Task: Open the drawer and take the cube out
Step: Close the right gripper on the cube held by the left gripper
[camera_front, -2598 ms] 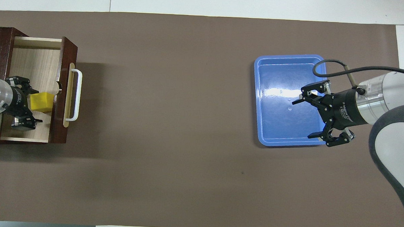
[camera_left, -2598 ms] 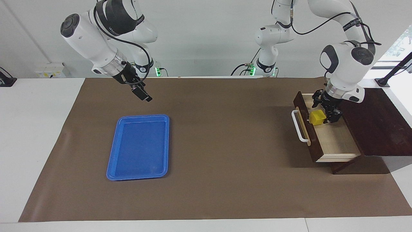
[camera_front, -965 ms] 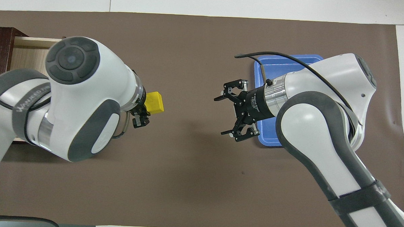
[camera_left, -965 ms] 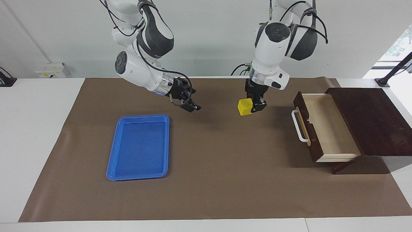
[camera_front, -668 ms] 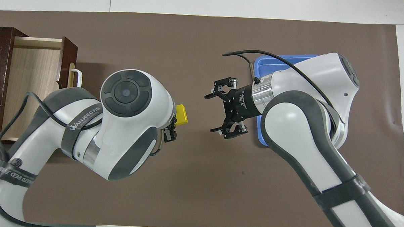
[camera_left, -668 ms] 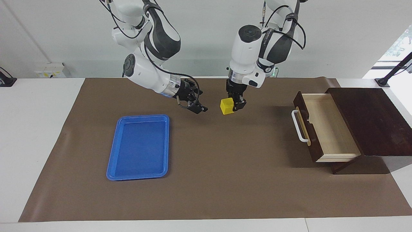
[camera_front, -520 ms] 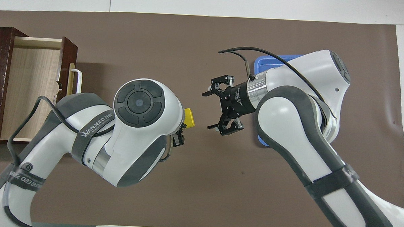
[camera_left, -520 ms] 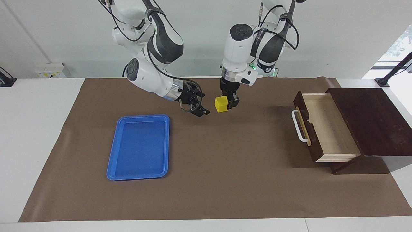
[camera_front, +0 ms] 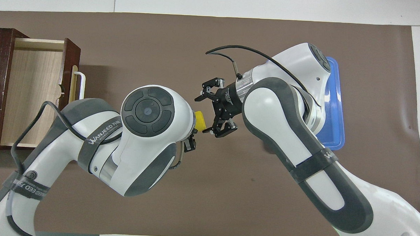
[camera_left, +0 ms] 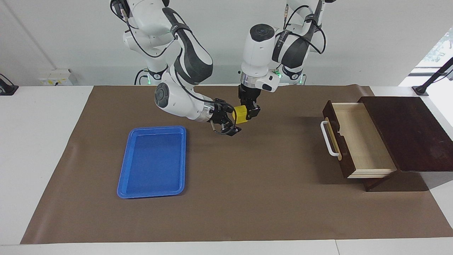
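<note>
The drawer (camera_left: 335, 131) of the dark brown box stands pulled open, its pale wood inside bare; it also shows in the overhead view (camera_front: 71, 57). My left gripper (camera_left: 248, 112) is shut on the yellow cube (camera_left: 241, 114) and holds it up over the mat's middle. In the overhead view the cube (camera_front: 200, 120) peeks out from under my left wrist. My right gripper (camera_left: 233, 120) is open and level with the cube, which sits at the mouth of the spread fingers. In the overhead view the right gripper (camera_front: 205, 115) points at the cube.
A blue tray (camera_left: 152, 161) lies on the brown mat toward the right arm's end; in the overhead view my right arm covers most of the tray (camera_front: 334, 112). The dark box (camera_left: 407, 131) sits at the left arm's end.
My left gripper lifted the cube out of the drawer and carried it to the mat's middle. My right gripper swung in from over the tray and now has its open fingers at the cube.
</note>
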Robot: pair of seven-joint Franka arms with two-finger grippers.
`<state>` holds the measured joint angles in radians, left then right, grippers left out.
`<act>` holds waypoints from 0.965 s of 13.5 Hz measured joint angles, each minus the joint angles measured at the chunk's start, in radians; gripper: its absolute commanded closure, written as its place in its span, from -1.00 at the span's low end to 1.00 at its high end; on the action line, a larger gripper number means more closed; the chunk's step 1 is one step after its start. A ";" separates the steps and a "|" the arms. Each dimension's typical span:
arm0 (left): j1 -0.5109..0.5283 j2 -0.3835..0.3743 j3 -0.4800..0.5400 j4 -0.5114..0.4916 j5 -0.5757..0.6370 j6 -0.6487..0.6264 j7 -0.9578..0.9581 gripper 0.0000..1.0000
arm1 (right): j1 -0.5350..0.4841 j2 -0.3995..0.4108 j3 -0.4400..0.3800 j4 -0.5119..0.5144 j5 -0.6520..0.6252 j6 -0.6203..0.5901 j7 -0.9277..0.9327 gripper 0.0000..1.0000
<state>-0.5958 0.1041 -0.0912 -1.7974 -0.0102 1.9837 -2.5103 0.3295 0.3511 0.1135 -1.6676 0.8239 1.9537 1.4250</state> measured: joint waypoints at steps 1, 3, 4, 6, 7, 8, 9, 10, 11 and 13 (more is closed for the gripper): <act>0.000 0.000 0.001 0.000 0.000 0.003 -0.001 1.00 | 0.004 0.001 0.000 0.001 0.000 -0.002 0.000 -1.00; 0.000 0.000 0.005 0.000 0.000 0.004 -0.003 1.00 | 0.011 0.002 0.000 0.001 0.000 -0.009 -0.002 -1.00; 0.000 0.000 0.006 0.000 0.000 0.004 -0.003 1.00 | 0.014 0.002 0.000 0.000 0.000 -0.009 -0.003 -1.00; 0.000 0.001 0.008 -0.002 0.000 0.004 -0.003 1.00 | 0.016 0.003 0.000 0.000 0.000 -0.009 -0.005 -1.00; 0.000 0.002 0.009 -0.002 0.000 0.004 -0.003 1.00 | 0.016 0.003 -0.001 0.000 0.000 -0.009 -0.005 -1.00; 0.001 0.002 0.009 -0.002 0.000 0.004 -0.003 1.00 | 0.016 0.003 -0.001 0.000 0.000 -0.009 -0.006 -1.00; 0.002 0.002 0.011 -0.003 0.000 0.004 -0.003 1.00 | 0.016 0.003 -0.001 0.000 0.000 -0.009 -0.006 -1.00; 0.002 0.002 0.013 -0.004 0.000 0.004 -0.003 1.00 | 0.016 0.003 -0.001 0.000 0.000 -0.009 -0.006 -1.00; 0.002 0.002 0.014 -0.005 0.000 0.004 -0.003 1.00 | 0.016 0.003 -0.001 0.000 0.000 -0.009 -0.006 -1.00; 0.002 0.002 0.014 -0.005 0.000 0.004 -0.003 1.00 | 0.016 0.003 -0.001 0.000 0.000 -0.009 -0.006 -0.91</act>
<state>-0.5934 0.1057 -0.0772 -1.8028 -0.0102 1.9874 -2.5133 0.3456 0.3539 0.1122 -1.6675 0.8239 1.9448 1.4190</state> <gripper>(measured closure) 0.449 0.000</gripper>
